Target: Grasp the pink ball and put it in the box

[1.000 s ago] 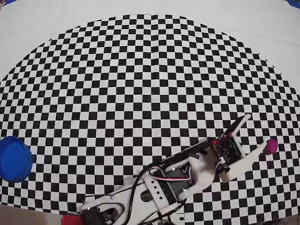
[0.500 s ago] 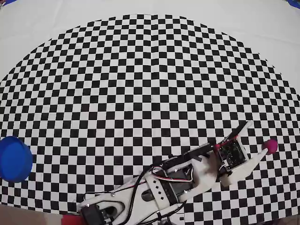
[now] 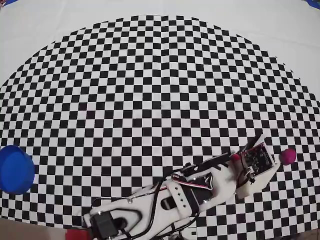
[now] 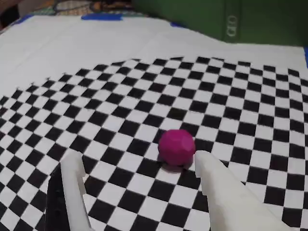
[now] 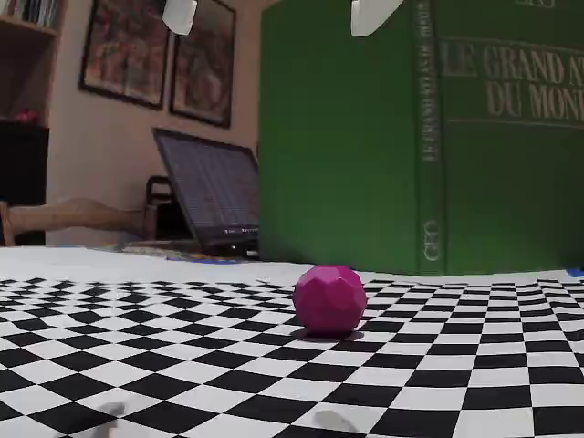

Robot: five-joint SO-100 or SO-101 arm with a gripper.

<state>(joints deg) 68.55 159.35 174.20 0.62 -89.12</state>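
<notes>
The pink ball (image 3: pixel 287 156) rests on the checkered mat at the right side of the overhead view, by itself. My gripper (image 3: pixel 267 154) is just left of it, open, with nothing between the fingers. In the wrist view the pink ball (image 4: pixel 176 147) lies just beyond the gripper (image 4: pixel 138 161), close against the tip of the right white finger (image 4: pixel 211 178) and far from the left finger (image 4: pixel 73 173). The fixed view has the pink ball (image 5: pixel 329 298) on the mat with the two fingertips (image 5: pixel 180 13) hanging high above it. The blue box (image 3: pixel 15 170) stands at the far left edge.
A large green book (image 5: pixel 420 137) stands upright behind the mat, and it also shows in the wrist view as the green book (image 4: pixel 240 19). A laptop (image 5: pixel 210 192) sits behind on the left. A red flat object (image 3: pixel 75 234) peeks out by the arm's base.
The gripper head has shifted a little to the right toward the ball and tipped more steeply downward. The ball and the box have stayed put.
</notes>
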